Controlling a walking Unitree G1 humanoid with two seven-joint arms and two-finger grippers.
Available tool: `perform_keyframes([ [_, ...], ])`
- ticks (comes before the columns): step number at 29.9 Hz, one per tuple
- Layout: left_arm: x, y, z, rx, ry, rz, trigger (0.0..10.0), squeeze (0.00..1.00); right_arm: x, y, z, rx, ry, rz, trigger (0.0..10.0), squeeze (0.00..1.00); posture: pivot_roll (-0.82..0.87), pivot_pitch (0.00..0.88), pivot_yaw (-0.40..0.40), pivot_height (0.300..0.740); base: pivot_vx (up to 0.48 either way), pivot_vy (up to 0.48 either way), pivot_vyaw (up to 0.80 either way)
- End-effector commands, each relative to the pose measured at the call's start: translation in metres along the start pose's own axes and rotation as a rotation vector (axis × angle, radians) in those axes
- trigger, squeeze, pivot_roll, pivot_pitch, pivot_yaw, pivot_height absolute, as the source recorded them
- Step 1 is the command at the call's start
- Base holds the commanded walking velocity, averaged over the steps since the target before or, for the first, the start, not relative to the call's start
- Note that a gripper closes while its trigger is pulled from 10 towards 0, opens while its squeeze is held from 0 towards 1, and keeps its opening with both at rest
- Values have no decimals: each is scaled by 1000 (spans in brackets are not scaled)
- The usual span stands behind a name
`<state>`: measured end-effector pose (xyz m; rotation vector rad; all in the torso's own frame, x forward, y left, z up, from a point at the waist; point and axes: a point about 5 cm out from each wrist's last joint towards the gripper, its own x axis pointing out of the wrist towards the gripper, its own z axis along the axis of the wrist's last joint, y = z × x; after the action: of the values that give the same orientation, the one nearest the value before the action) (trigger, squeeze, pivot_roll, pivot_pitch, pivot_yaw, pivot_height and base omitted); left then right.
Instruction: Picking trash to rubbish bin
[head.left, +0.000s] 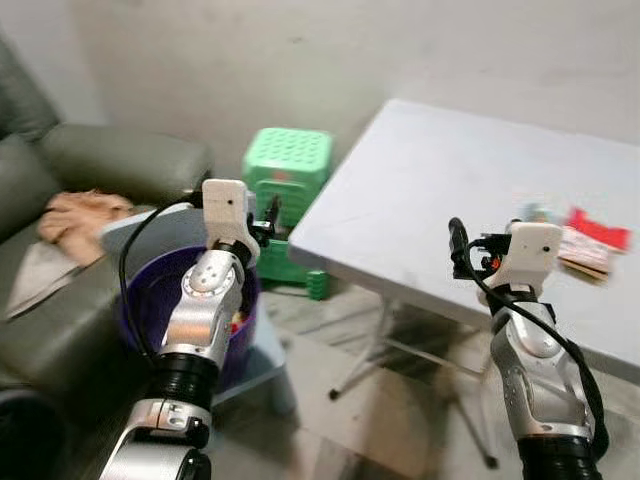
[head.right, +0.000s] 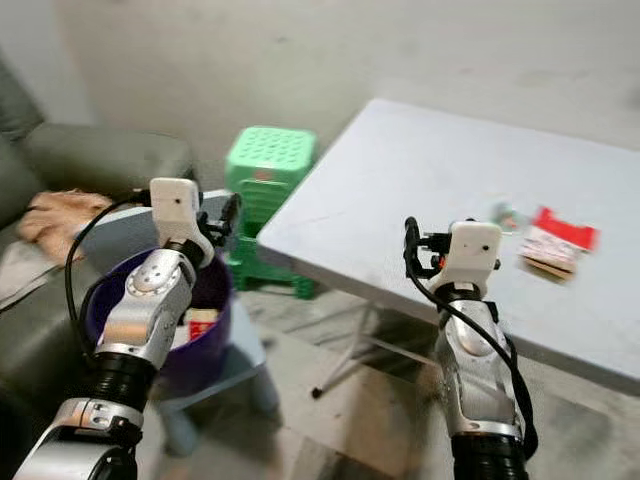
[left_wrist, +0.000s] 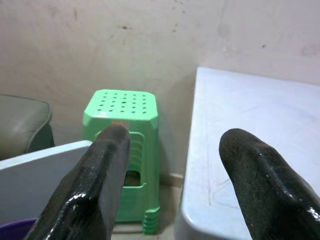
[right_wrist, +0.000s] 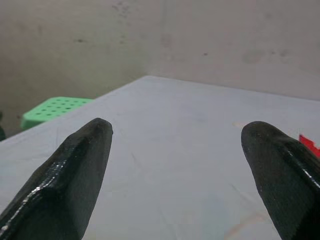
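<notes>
Grippers raised and empty: the left gripper (left_wrist: 172, 175) hangs spread above the purple rubbish bin (head.left: 150, 300), the right gripper (right_wrist: 177, 175) gapes over the grey table (head.left: 440, 190). Trash (head.left: 590, 240), a blurred red-and-white packet, lies on the table's right half. Bin contents are mostly hidden behind the left arm.
</notes>
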<state>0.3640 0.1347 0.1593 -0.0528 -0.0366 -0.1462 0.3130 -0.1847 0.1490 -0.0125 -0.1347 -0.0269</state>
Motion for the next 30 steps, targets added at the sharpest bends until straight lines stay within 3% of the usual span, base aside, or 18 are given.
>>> perform_keyframes([
  [1, 1, -4, 4, 12, -10, -17, 10000, 0, 1, -3, 4, -7, -13, -12, 10000, 0, 17, 0, 6, 740, 0, 0, -756],
  [5, -1, -6, 1, 36, -12, -34, 10000, 0, -3, -4, 2, 10, -22, -11, 10000, 0, 14, 0, 11, 740, 0, 0, -672],
  [25, -9, -5, -7, 25, 44, -104, 10000, 0, -16, 11, -2, 48, -27, 42, 10000, 0, 19, 0, 27, 740, 0, 0, 0],
  [30, -10, -5, -7, 22, 48, -109, 10000, 0, -16, 12, -3, 50, -27, 45, 10000, 0, 22, 0, 28, 740, 270, 0, 0],
])
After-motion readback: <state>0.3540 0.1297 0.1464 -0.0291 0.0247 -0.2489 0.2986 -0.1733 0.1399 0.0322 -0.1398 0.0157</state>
